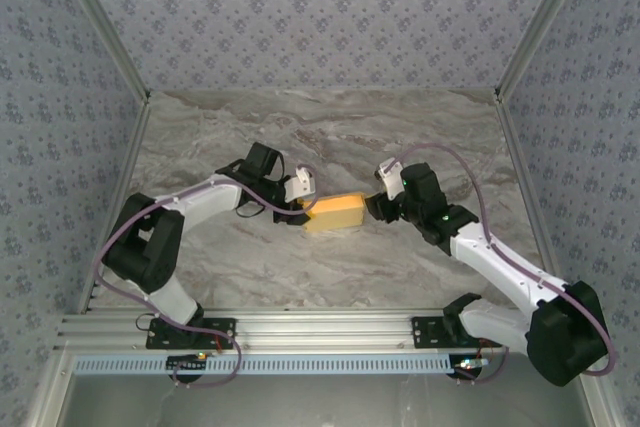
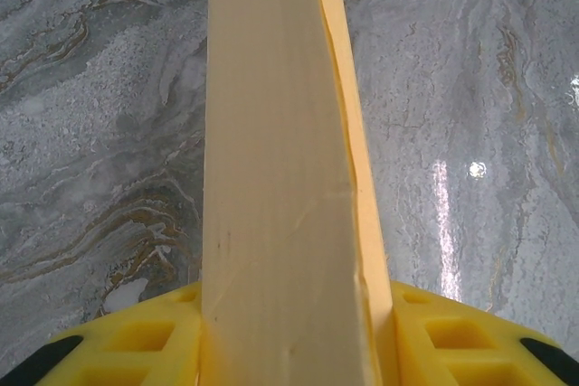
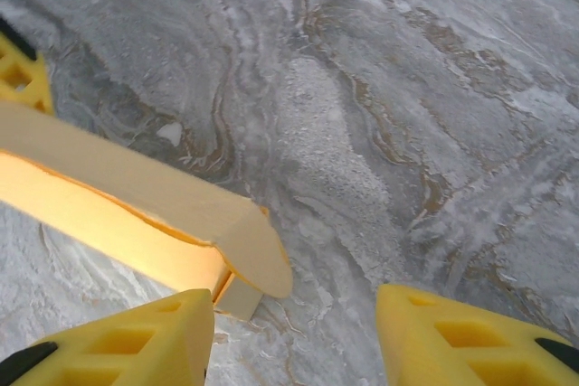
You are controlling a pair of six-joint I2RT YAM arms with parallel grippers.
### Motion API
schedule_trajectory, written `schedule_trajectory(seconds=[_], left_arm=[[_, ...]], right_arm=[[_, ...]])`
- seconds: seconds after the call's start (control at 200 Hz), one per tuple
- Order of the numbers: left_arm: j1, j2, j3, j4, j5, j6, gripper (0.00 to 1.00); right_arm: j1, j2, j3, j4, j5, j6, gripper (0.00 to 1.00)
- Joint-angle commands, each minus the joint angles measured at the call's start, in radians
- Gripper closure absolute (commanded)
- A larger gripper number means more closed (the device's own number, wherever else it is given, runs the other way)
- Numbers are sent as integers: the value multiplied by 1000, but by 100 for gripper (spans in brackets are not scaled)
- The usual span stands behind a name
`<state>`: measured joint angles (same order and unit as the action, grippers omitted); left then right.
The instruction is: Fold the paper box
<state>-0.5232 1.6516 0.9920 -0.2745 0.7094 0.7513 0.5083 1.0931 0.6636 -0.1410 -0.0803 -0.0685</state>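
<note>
The yellow-orange paper box (image 1: 336,213) lies as a small rectangular box mid-table between the two grippers. My left gripper (image 1: 305,209) is shut on its left end; in the left wrist view the box (image 2: 280,169) runs straight away from between the yellow fingers (image 2: 136,341). My right gripper (image 1: 377,205) stands open at the box's right end. In the right wrist view the box (image 3: 127,196) lies to the left with a rounded flap (image 3: 258,255) sticking out, beside the left finger (image 3: 127,341) and apart from the right finger (image 3: 470,336).
The marble tabletop (image 1: 330,137) is bounded by patterned walls at the back and sides, with metal rails (image 1: 300,332) along the near edge where the arm bases sit. Bare marble lies behind and in front of the box.
</note>
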Motion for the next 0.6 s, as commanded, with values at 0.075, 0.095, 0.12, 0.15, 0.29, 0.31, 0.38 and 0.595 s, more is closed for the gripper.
schedule_trajectory(seconds=[0.075, 0.095, 0.12, 0.15, 0.29, 0.31, 0.38, 0.595], left_arm=[[5, 31, 56, -96, 13, 45, 63], [5, 33, 56, -96, 14, 45, 63], [6, 34, 58, -98, 14, 45, 63], [5, 35, 61, -100, 13, 45, 63], [5, 39, 63, -102, 14, 46, 63], [5, 40, 64, -103, 14, 47, 63], [6, 42, 66, -104, 14, 46, 63], [5, 43, 68, -102, 11, 43, 63]], right_arm=[[-4, 21, -33, 82, -67, -169, 50], [-4, 25, -34, 88, -68, -178, 50], [-4, 29, -35, 93, -72, -187, 50], [-4, 36, -34, 99, -75, -197, 50], [-5, 99, -11, 110, -74, -220, 54], [-5, 108, -6, 108, -74, -221, 55], [-4, 144, 10, 110, -55, -212, 58], [-1, 180, 43, 120, -31, -189, 66]])
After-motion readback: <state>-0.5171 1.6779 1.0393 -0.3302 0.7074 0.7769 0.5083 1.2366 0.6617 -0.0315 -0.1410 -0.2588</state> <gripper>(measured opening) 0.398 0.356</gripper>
